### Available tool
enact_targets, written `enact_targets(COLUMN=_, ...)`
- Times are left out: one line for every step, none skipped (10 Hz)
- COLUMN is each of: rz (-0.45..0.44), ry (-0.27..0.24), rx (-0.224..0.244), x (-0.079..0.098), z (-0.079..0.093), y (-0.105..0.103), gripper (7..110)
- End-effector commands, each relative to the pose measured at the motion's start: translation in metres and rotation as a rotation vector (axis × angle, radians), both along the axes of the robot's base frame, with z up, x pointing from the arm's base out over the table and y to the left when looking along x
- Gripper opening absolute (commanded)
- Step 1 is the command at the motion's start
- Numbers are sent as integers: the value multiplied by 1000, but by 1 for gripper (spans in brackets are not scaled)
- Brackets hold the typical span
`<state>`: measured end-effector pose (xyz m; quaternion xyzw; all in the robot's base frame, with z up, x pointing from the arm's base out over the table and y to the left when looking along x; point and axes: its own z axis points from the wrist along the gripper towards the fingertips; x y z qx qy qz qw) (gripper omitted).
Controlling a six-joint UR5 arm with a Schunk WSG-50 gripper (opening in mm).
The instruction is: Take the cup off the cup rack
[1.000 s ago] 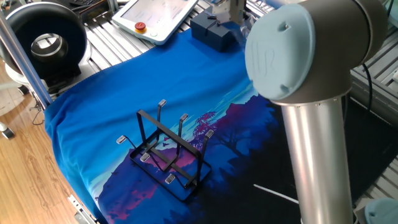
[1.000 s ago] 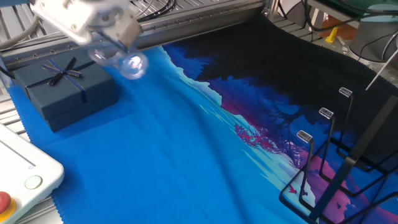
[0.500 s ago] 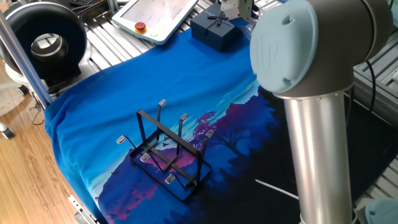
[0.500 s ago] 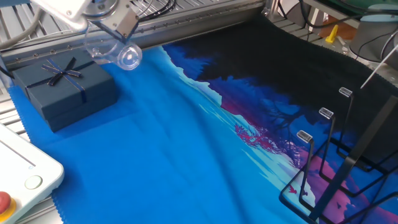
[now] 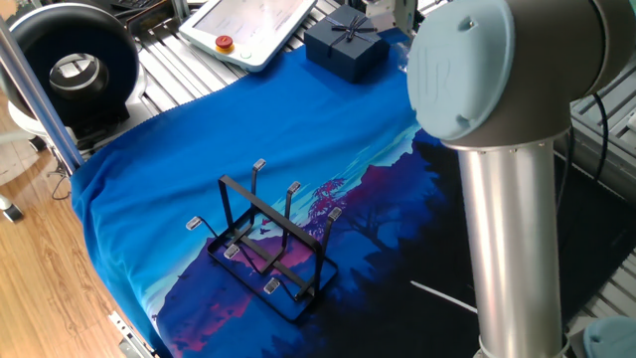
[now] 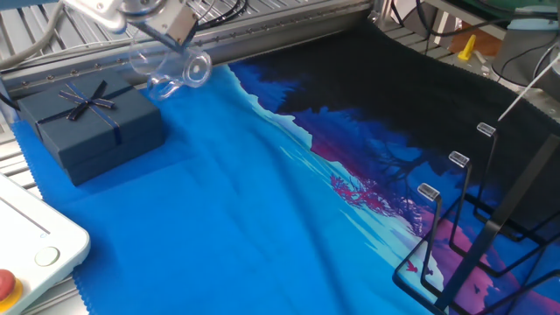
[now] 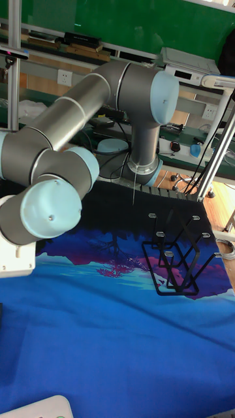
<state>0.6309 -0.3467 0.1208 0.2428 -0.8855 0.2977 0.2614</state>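
Clear glass cup (image 6: pixel 171 70): lies tilted on its side in the air at the top left of the other fixed view, round base toward the camera, loop handle hanging low over the blue cloth, just beside the gift box
Gripper (image 6: pixel 156 31): pinching the cup from above; only its lower end shows in the other fixed view, its top cut off by the frame edge
Cup rack (image 5: pixel 266 242): black wire frame standing upright on the cloth, no cup on any prong, well apart from the cup; also seen at the right edge of the other fixed view (image 6: pixel 472 227) and in the tall fixed view (image 7: pixel 181 253)
Prongs: slanted, ending in small grey tips
Cloth (image 6: pixel 262 227): blue with a purple and black landscape print, spread across the table under rack and box
Gift box (image 6: pixel 87 127): dark blue, tied with a thin ribbon bow, resting on the cloth near the far edge; in one fixed view it sits at the top (image 5: pixel 346 42)
Arm (image 5: pixel 507 149): grey tube with pale blue joint caps, filling the right of one fixed view
Pendant (image 5: pixel 253 25): white control tablet with a red button, lying past the cloth edge near the box
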Motion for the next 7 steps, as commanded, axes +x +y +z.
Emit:
enact_targets(rz=-100, ry=128, rx=41, x=-36, z=23, y=16, gripper=44)
enact_targets(rz=-133, ry=143, rx=81, x=-43, z=20, y=27, gripper=44)
enact_targets(rz=-142, ry=152, rx=85, x=-45, z=20, y=29, gripper=44)
enact_targets(rz=-155, ry=167, rx=86, x=-50, z=22, y=30, gripper=44)
enact_targets(rz=-158, ry=176, rx=85, x=-53, z=21, y=28, gripper=44)
enact_targets(rz=-161, ry=187, rx=84, x=-56, z=17, y=21, gripper=22)
enact_targets(rz=-154, ry=191, rx=71, x=-58, z=14, y=9, gripper=22)
